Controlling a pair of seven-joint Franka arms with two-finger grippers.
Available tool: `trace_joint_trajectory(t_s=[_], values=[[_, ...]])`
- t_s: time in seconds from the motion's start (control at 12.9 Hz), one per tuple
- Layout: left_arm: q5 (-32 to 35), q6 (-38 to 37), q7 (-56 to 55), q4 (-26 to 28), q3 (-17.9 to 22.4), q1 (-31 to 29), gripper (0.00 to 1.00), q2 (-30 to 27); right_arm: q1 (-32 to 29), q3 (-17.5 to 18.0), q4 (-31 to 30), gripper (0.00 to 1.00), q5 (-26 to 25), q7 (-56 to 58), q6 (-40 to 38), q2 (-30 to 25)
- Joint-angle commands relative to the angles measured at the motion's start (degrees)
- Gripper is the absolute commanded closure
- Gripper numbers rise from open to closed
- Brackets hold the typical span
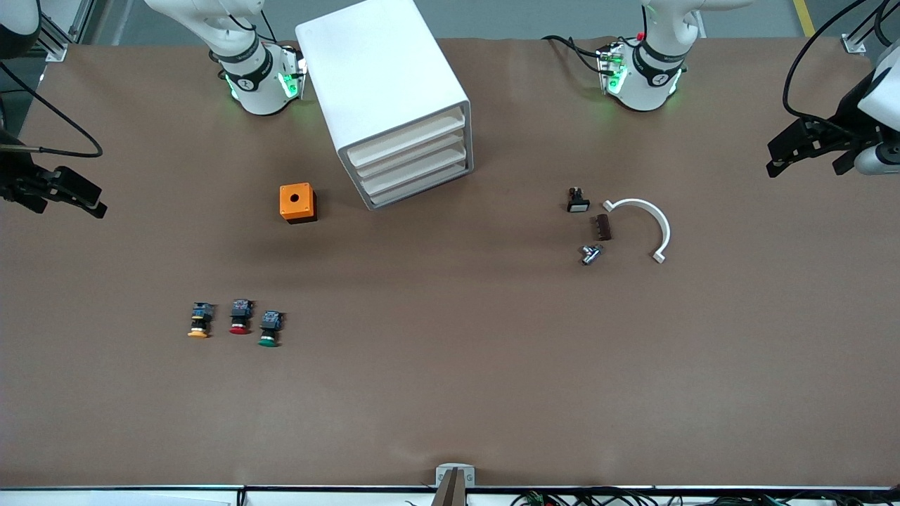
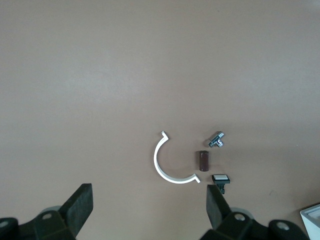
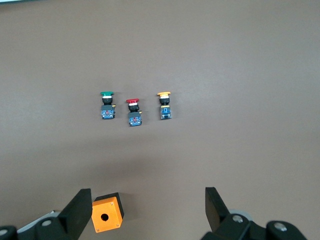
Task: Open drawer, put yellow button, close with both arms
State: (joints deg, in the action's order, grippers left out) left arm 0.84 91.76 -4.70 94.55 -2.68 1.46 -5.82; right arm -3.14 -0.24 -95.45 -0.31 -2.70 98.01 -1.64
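The white cabinet [image 1: 383, 77] stands between the arm bases, and its uppermost drawer [image 1: 408, 137] is shut like the two below it. The yellow button [image 1: 199, 320] lies on the table toward the right arm's end, in a row beside a red-capped [image 1: 240, 317] and a green-capped one [image 1: 269, 328]. It also shows in the right wrist view [image 3: 165, 105]. My right gripper [image 1: 60, 202] hangs open and empty over the table's right-arm end [image 3: 148, 212]. My left gripper [image 1: 805, 158] hangs open and empty over the left-arm end [image 2: 148, 210].
An orange box with a hole [image 1: 297, 202] sits beside the cabinet. Toward the left arm's end lie a white curved piece [image 1: 650, 225], a brown block [image 1: 603, 227], a small metal part [image 1: 589, 254] and a black switch with a white face [image 1: 577, 200].
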Motion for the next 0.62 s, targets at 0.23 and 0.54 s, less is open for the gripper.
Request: trace_joint_trajectory(t_s=[0.23, 0.54], values=[[0.7, -2.8, 0.7, -1.4, -0.3, -0.4, 0.0, 0.5, -2.3, 0.2, -0.1, 0.0, 0.4, 0.5, -1.0, -0.6], [1.2, -2.9, 0.7, -0.9, -0.2, -1.1, 0.0, 3.4, -2.7, 0.4, -0.3, 0.0, 2.3, 2.7, -1.5, -0.8]])
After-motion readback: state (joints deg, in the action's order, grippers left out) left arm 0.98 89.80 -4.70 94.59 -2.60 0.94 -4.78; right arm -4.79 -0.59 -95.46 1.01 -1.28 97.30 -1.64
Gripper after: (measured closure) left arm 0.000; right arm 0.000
